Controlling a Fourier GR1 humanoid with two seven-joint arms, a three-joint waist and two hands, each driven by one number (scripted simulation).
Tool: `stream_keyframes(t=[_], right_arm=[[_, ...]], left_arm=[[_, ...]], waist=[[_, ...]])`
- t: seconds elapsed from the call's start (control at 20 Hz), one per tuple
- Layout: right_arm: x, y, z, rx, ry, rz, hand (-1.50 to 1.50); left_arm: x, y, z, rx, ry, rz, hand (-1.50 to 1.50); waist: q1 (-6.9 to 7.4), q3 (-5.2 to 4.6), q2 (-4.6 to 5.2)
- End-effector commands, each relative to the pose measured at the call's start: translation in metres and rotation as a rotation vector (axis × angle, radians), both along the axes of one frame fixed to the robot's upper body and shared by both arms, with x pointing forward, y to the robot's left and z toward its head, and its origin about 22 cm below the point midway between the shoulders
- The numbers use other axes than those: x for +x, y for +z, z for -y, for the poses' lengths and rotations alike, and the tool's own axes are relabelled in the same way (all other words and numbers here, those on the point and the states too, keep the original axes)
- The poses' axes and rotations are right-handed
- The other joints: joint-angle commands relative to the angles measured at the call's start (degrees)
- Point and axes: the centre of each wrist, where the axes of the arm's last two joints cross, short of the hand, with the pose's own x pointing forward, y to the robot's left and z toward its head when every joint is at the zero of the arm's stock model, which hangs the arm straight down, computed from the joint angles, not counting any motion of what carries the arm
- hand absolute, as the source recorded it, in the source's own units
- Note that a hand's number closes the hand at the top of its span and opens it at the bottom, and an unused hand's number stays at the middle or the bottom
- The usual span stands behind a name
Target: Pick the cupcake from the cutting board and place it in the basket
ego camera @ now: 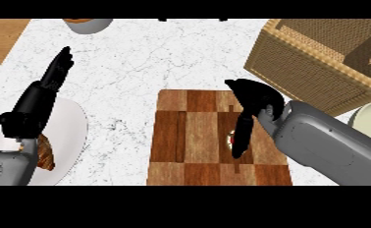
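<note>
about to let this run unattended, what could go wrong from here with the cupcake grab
The right hand hangs over the cupcake and hides most of it, so whether the fingers have closed round it cannot be told; a lift now might leave it on the cutting board.

The basket sits close beside the board's far right corner, so a low carry could catch its woven rim.

The left hand rests open over the white plate, well apart.

My right hand (246, 124) hides most of the cupcake (232, 138). The basket (311, 70) runs off the right edge, and the top edge clips a bowl (88, 24).
</note>
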Motion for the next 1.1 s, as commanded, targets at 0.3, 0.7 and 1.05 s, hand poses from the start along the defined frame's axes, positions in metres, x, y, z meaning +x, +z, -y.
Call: stream_keyframes(t=[0.3, 0.7, 1.05], right_arm=[[-0.013, -0.019, -0.007, -0.101, -0.086, 0.031, -1.5], [-0.018, -0.029, -0.013, -0.095, -0.104, 0.009, -1.5], [-0.033, -0.048, -0.01, -0.079, -0.12, 0.022, -1.5]], left_arm=[[0.001, 0.007, -0.002, 0.017, -0.007, -0.003, 0.0], [-0.008, 0.0, 0.02, 0.007, 0.004, 0.004, 0.0], [0.008, 0.006, -0.004, 0.003, 0.005, -0.003, 0.0]], waist=[[0.4, 0.03, 0.08], [0.64, 0.03, 0.1], [0.22, 0.02, 0.16]])
